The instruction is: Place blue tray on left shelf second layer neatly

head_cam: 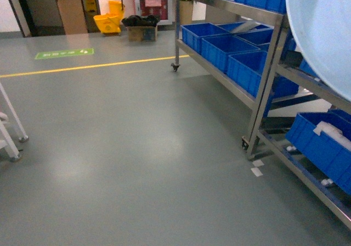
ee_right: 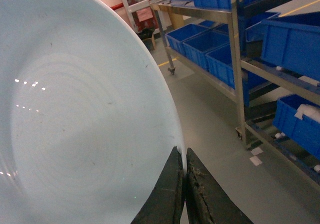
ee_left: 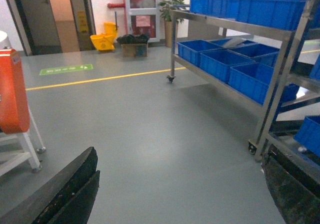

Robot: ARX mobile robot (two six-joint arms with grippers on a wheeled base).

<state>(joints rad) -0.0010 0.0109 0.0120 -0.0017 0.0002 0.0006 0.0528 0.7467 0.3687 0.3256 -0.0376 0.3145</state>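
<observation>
The blue tray (ee_right: 75,119) is a pale sky-blue, smooth oval dish with a low rim and faint dark specks, held on edge with its hollow face filling the left half of the right wrist view. In the head view its curved edge (head_cam: 321,32) hangs in front of the steel rack (head_cam: 269,87), above the rack's crate-filled second layer (head_cam: 230,81).

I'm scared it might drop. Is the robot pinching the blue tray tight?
Yes. The right gripper is shut on the blue tray, with its rim between both fingers.
</observation>
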